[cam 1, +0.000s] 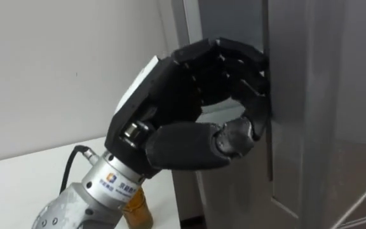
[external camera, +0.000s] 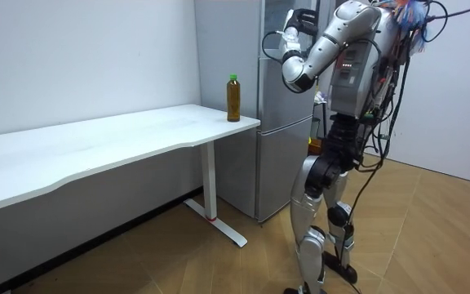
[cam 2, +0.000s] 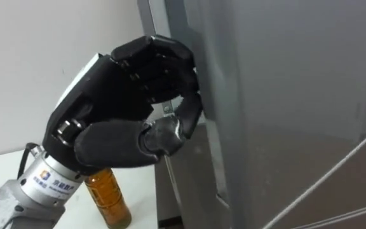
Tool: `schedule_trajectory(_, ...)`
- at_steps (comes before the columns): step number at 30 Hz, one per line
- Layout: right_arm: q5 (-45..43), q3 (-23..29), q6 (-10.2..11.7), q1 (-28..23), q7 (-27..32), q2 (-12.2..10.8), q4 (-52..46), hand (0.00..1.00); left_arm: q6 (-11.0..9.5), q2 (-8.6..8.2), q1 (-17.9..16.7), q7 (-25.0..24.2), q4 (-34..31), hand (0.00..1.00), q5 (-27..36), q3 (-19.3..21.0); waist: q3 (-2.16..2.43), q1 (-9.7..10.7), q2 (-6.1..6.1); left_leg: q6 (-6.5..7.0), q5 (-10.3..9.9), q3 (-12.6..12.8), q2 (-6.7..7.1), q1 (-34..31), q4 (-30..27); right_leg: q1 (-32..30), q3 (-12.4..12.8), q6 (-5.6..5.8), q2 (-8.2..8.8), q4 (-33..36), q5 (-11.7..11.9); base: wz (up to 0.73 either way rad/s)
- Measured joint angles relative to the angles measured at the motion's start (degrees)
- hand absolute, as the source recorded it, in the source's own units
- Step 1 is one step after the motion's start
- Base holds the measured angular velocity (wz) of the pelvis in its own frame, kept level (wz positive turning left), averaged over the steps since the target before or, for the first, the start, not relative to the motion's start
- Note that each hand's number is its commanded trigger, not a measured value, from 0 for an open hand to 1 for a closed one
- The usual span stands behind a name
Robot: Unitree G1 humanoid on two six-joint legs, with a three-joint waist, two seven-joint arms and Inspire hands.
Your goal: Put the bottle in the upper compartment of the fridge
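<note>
Clamping left hand point(cam 1: 189, 108) on the free edge of the upper fridge door point(cam 1: 323, 95): curling the fingers point(cam 1: 250, 63) round that edge and closing the thumb in beneath them, with nothing else in the grasp. Standing upright directly before the fridge point(external camera: 280, 122), just beside the end of the white table point(external camera: 137, 139), and reaching up with the left arm to the height of the upper compartment.

Leaving the bottle point(cam 2: 108, 198) on the table, upright, green-capped, near the table end closest to the fridge and well apart from the hand.

Judging the step in hand as door opening, an early stage of the task: not yet picking up the bottle, not yet exposing any shelf. Being unable to tell from these views whether the door is already ajar.

Requiring for the next move, by this reading:
- pulling outward along the door's swing arc, not straight back, so as to avoid sliding the fingers off the smooth edge;
- allowing room for the swinging door, possibly by stepping back or aside;
- opening wide enough for the door to stand open unaided;
- releasing the edge only then, and turning to the table for the bottle.
</note>
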State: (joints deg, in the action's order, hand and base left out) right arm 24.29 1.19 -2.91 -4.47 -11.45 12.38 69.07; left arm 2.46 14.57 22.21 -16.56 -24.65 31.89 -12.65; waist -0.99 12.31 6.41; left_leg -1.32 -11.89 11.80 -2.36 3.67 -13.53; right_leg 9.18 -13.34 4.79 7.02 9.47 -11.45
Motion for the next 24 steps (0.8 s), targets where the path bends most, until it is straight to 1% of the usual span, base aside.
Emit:
schedule_trajectory(1,0.02,0.00,0.43,-0.02,0.03,-0.01,0.03,0.00,0.00,0.01,0.00,-1.11,0.00,0.00,-0.02,-0.25,-0.01,0.00,-0.06,0.01,0.01,0.13,0.00,0.02,-0.02,-0.04,0.21,0.00,0.00,-0.07,0.00,-0.04)
schedule_trajectory(6,0.17,-0.07,0.91,-0.06,0.07,-0.13,0.27,0.00,-0.03,0.01,-0.01,-4.09,-0.01,0.00,-0.09,-1.56,0.05,0.07,-0.27,0.02,0.01,0.56,0.00,0.25,-0.01,-0.05,0.64,0.00,0.00,-0.10,0.00,-0.04)
schedule_trajectory(13,0.16,-0.05,1.02,-0.11,0.04,-0.15,0.30,0.00,0.08,0.21,-0.01,-7.34,0.00,0.00,-0.07,-2.10,0.04,0.10,-0.33,0.02,0.01,0.65,-0.01,0.31,0.08,0.00,0.70,0.00,0.00,-0.39,0.00,0.00)
schedule_trajectory(17,0.18,-0.05,1.04,-0.13,0.03,-0.17,0.30,0.00,0.16,0.60,-0.01,-8.07,0.00,0.00,-0.09,-2.70,0.06,0.12,-0.42,0.01,0.01,0.70,-0.01,0.26,0.14,0.00,0.75,-0.01,-0.01,-0.60,0.01,0.00)
schedule_trajectory(20,0.17,-0.57,1.04,0.08,0.01,-0.16,0.30,0.00,0.13,0.37,0.01,-8.46,-0.01,0.00,-0.27,-3.39,0.02,0.13,-0.68,0.01,0.01,0.78,-0.01,0.15,0.11,-0.17,0.92,-0.01,-0.02,-0.61,0.01,0.00)
schedule_trajectory(24,0.16,-1.99,1.06,0.18,-0.10,-0.10,0.09,0.00,0.12,0.10,0.01,-8.87,0.00,0.00,-0.06,-4.09,0.11,0.13,-1.06,0.00,0.00,1.54,-0.10,0.11,0.10,-0.59,1.78,-0.04,-0.03,-0.57,0.03,-0.09)
